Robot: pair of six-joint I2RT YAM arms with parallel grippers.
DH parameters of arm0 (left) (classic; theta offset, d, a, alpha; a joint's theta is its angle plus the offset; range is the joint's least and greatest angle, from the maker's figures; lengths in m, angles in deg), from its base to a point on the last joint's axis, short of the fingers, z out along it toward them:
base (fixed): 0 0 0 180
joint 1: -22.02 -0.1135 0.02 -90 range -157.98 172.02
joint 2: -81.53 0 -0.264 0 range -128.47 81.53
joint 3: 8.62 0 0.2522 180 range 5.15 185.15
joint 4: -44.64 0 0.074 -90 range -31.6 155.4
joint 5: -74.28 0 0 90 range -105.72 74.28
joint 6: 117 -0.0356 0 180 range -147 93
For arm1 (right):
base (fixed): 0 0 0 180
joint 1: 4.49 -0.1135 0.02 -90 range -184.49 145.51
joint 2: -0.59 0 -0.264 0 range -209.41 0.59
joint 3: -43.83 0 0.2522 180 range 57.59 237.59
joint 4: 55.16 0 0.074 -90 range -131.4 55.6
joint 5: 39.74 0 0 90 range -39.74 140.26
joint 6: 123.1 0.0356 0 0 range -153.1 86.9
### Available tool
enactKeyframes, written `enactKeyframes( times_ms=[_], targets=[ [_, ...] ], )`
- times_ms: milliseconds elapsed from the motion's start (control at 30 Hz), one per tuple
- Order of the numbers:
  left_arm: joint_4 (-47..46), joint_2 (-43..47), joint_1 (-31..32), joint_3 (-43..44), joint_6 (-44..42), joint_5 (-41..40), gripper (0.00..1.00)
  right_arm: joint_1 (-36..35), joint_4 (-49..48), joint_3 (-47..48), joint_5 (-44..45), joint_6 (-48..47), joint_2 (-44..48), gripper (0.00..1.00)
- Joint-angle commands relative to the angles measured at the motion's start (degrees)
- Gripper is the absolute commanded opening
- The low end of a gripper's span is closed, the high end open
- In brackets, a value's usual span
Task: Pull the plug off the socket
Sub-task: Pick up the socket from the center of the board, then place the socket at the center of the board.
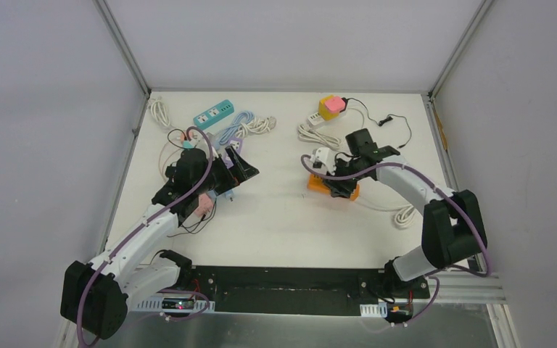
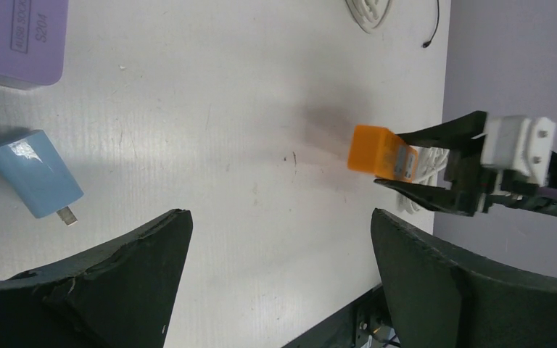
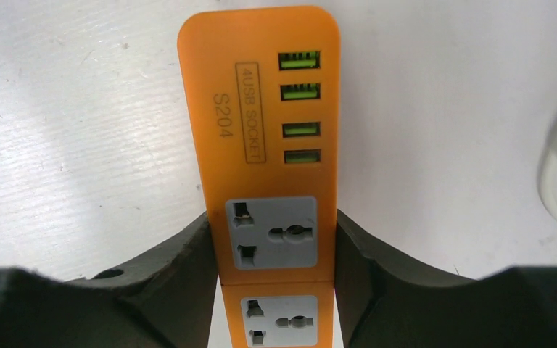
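Socket strip (image 3: 268, 145), orange, right of centre, resting on or just off the table (image 3: 80, 109), hard to tell. My right gripper (image 3: 275, 243) clamps its sides at an outlet. Left gripper (image 2: 279, 217) gapes wide over the table, blue plug (image 2: 35, 174) lying nearby.

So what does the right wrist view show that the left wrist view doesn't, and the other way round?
Only the right wrist: the top face of the orange power strip, with four green USB ports, a printed label and two grey sockets. Only the left wrist: a blue adapter lying loose, a corner of a purple power strip, and the left gripper wide open over the table. Both: that strip, with the right gripper closed on its sides.
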State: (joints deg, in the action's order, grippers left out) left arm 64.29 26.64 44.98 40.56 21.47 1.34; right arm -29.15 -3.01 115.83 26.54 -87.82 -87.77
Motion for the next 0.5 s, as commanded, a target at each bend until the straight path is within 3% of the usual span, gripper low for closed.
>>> enactKeyframes(
  times_ms=[0,200,333,367,467],
  targets=[
    [-3.4,-1.0,0.6,0.9,0.0,-0.6,0.96,6.1,-0.8,0.8,-5.3,7.3,5.8,0.0],
    [-3.7,-1.5,0.6,1.0,0.0,-0.3,0.96,16.7,-6.4,0.9,-6.2,17.4,7.9,0.0],
    [-3.8,-1.6,0.6,0.9,0.1,-0.1,0.96,23.4,-11.4,1.1,-6.2,17.4,7.5,0.0],
    [-3.7,-1.6,0.6,0.9,0.1,-0.1,0.96,25.0,-12.9,1.1,-3.9,25.5,7.2,0.0],
    [-3.8,-1.6,0.6,0.9,0.1,-0.1,0.96,29.5,-16.9,0.8,-2.3,31.5,6.1,0.0]
  ],
)
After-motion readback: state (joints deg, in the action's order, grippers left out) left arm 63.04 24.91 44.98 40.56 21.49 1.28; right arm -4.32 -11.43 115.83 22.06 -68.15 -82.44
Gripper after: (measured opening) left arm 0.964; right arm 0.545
